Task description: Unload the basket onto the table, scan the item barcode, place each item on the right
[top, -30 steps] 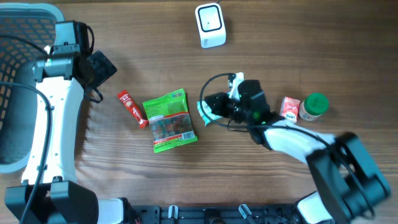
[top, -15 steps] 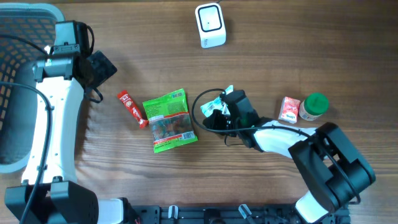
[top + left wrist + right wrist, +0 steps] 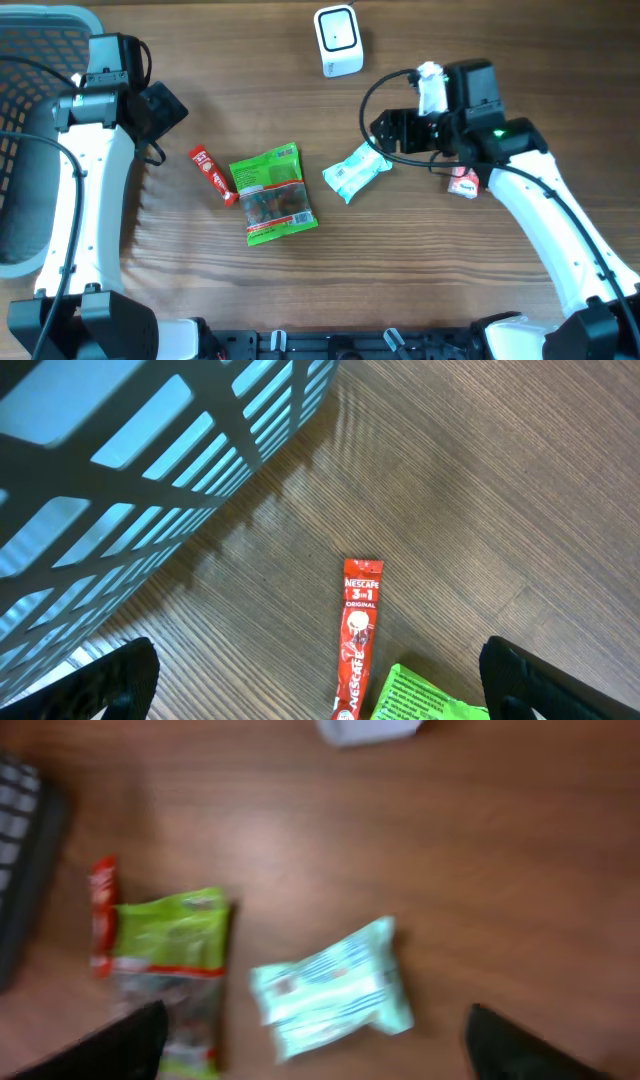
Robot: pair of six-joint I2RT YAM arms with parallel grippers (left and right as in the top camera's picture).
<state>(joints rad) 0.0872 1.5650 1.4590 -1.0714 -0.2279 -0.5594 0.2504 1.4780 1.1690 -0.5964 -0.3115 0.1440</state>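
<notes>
Right gripper [image 3: 388, 132], the nearer one, hangs wide open and empty; we see the teal packet [image 3: 357, 171] lying flat robot-side of the scanner [image 3: 338, 40], just left of the jaws, long axis diagonal.

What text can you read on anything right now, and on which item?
"NESCAFE 3in1 ORIGINAL": on the red sachet, left wrist view.
On the green packet: print too small to read.
On the pale blue packet: blurred, unreadable.
On the small red carton: too small to read.
</notes>
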